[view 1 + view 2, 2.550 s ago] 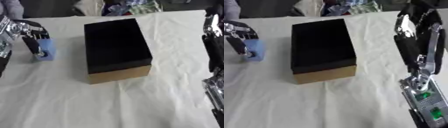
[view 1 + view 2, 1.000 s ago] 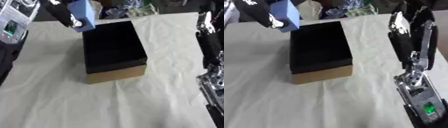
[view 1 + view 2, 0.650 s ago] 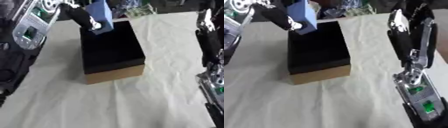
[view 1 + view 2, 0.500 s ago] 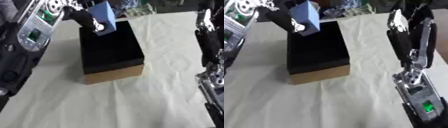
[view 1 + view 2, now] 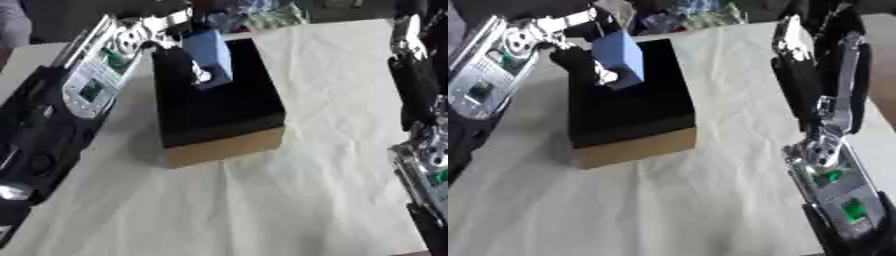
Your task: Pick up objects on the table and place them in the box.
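blue block (image 5: 208,51) hanging over far half of box (image 5: 214,107), pinched in left hand (image 5: 579,60), fingers curling round it. block tilting, one corner low. risk: on release, block tipping onto box rim, bouncing out to cloth-covered surface (image 5: 306,190). right hand (image 5: 802,75) idling at right, well apart from box; cannot tell its fingers.

My table (image 5: 332,150) wears a pale, creased cloth. Directly on it, toward ten o'clock of centre, sits one cardboard box (image 5: 219,107), dark inside with tan walls, its long axis running twelve to six.
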